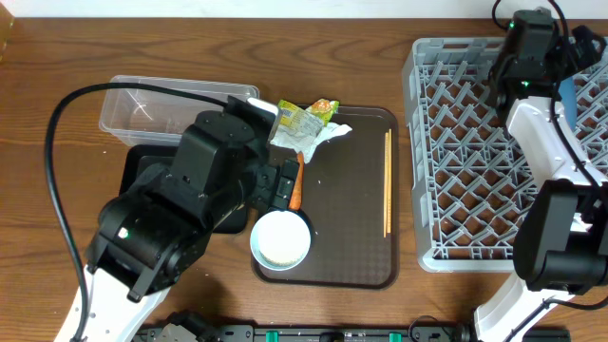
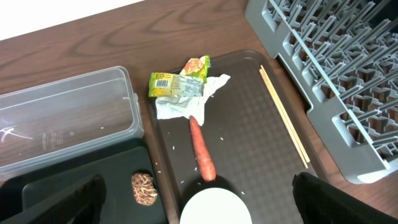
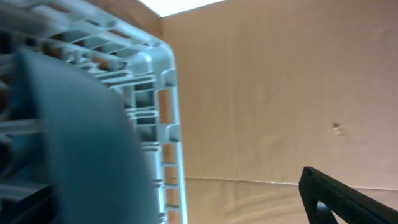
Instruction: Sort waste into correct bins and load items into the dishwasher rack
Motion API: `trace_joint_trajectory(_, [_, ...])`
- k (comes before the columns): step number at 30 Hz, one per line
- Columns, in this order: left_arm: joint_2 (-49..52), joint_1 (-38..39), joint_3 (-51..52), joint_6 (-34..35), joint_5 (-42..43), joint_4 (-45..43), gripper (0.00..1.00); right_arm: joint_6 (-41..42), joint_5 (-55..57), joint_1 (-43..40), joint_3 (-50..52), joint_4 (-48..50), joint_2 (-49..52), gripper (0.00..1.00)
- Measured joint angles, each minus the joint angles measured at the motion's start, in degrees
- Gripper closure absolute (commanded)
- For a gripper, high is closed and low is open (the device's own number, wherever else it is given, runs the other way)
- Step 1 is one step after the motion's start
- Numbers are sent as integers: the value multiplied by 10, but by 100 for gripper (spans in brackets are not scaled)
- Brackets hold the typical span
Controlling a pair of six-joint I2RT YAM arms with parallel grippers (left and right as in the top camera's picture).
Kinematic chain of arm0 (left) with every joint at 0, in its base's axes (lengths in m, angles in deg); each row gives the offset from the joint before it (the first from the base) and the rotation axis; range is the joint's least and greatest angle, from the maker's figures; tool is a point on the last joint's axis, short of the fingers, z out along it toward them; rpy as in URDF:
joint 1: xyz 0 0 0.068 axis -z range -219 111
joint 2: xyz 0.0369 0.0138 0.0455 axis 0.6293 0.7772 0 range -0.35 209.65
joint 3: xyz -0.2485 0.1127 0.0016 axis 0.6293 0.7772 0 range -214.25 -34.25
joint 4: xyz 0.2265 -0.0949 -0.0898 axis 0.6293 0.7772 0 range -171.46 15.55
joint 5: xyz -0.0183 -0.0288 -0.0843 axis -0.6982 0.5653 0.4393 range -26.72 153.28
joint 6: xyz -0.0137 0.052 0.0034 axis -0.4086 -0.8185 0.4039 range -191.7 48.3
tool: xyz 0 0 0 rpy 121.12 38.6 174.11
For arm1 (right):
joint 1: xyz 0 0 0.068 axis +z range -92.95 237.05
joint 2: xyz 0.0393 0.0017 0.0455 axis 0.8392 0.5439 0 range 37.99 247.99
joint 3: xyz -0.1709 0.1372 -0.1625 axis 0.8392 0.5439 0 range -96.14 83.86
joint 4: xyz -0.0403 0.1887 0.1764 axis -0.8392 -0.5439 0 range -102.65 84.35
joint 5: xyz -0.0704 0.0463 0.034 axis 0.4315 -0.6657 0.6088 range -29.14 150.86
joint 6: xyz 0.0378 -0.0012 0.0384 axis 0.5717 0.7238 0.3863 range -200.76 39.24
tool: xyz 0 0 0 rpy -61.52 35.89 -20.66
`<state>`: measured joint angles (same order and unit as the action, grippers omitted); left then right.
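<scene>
My left gripper (image 2: 202, 208) hangs open over the near end of the dark-brown tray (image 1: 351, 237), its fingers wide on either side of the white bowl (image 2: 211, 208). An orange carrot (image 2: 202, 149) lies just beyond the bowl. Past it are a crumpled napkin (image 2: 186, 104) and green-yellow wrappers (image 2: 177, 84). A brown food lump (image 2: 143, 188) lies in the black bin (image 2: 74, 180), beside the clear tub (image 2: 62, 118). Chopsticks (image 1: 387, 180) lie on the tray's right side. My right gripper (image 3: 186, 211) is open at the far right corner of the grey rack (image 1: 475, 152), with the dark-blue plate (image 3: 81, 143) close by its left jaw.
Loose rice grains (image 2: 219, 138) dot the tray around the carrot. My left arm (image 1: 180, 209) covers most of the black bin in the overhead view. Bare wooden table (image 1: 57, 57) lies at the far left, and a cardboard wall (image 3: 280, 93) stands beyond the rack.
</scene>
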<state>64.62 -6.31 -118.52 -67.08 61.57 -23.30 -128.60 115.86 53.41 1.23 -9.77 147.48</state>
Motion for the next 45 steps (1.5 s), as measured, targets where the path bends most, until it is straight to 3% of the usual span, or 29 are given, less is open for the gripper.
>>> trace_joint_trajectory(15, [-52, 0, 0, 0, -26, 0, 4, 250, -118, 86, 0, -209, -17, 1])
trace_joint_trajectory(19, [-66, -1, 0, 0, -67, 3, 3, 350, -235, 127, 0, -313, -71, 1])
trace_joint_trajectory(27, [-31, -28, 0, -1, -90, 50, 2, 492, -546, 178, 0, -393, -170, 1])
trace_joint_trajectory(35, [39, -30, 0, 0, -55, 117, 1, 562, -695, 180, 0, -439, -170, 1])
trace_joint_trajectory(45, [93, -30, 63, 0, 19, 143, 2, 600, -735, 180, 0, -456, -170, 1])
